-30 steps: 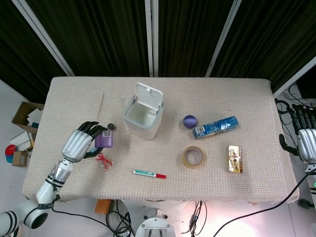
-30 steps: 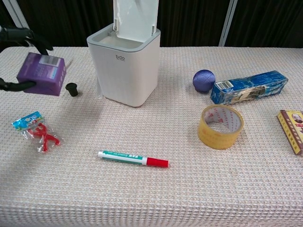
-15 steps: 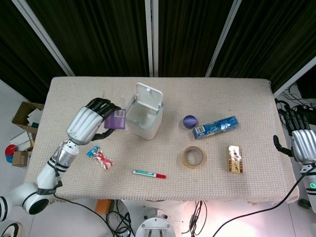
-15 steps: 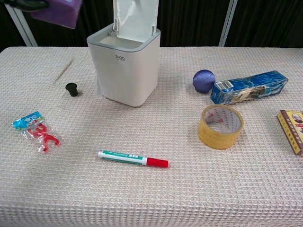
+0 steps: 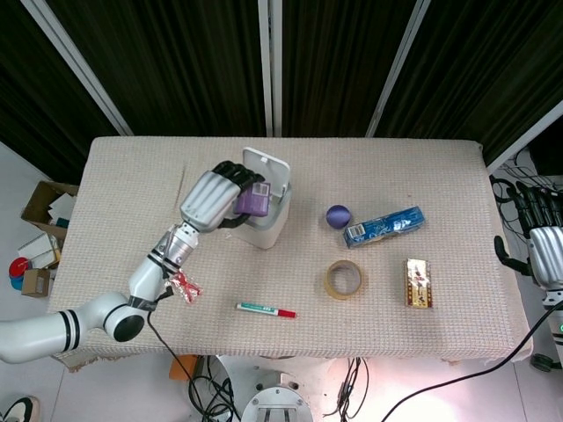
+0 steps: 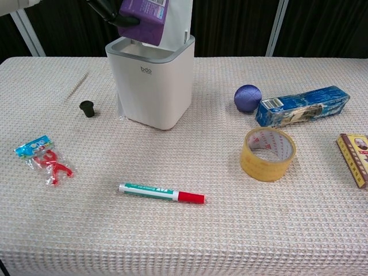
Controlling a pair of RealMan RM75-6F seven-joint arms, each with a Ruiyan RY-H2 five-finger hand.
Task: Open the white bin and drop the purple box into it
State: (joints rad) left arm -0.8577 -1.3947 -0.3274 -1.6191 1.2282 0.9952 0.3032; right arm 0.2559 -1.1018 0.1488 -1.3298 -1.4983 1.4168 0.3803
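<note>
Black curtains back the cloth-covered counter (image 5: 440, 290). Left of frame centre, the left robot hand (image 5: 209, 198) pinches the purple box (image 5: 252, 201) over the open white bin (image 6: 150, 86), apparently for release. The right robot hand (image 5: 547, 249) hangs off-counter at the right edge, its fingers' state unclear.

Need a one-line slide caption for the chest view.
Left hand holds the purple box above the open white bin.
</note>
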